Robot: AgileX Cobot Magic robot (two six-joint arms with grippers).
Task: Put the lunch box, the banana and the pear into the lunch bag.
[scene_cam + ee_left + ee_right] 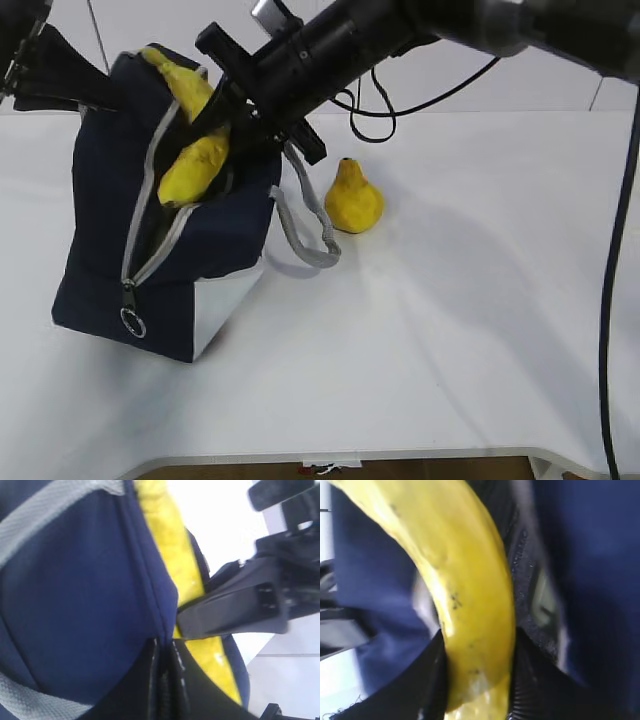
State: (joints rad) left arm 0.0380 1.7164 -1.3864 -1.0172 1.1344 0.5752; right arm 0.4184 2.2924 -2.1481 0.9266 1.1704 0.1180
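right gripper (477, 680) clamped on banana (192, 165) at upper left, over the lunch bag (215, 235) mouth; soft, bruisable, so gripped mid-body. left gripper: cannot tell.

1. A white table (450, 330) is seen across the scene, its rounded near edge visible at the bottom.
2. A pale tiled wall (150, 30) is seen at the far side, behind the table.
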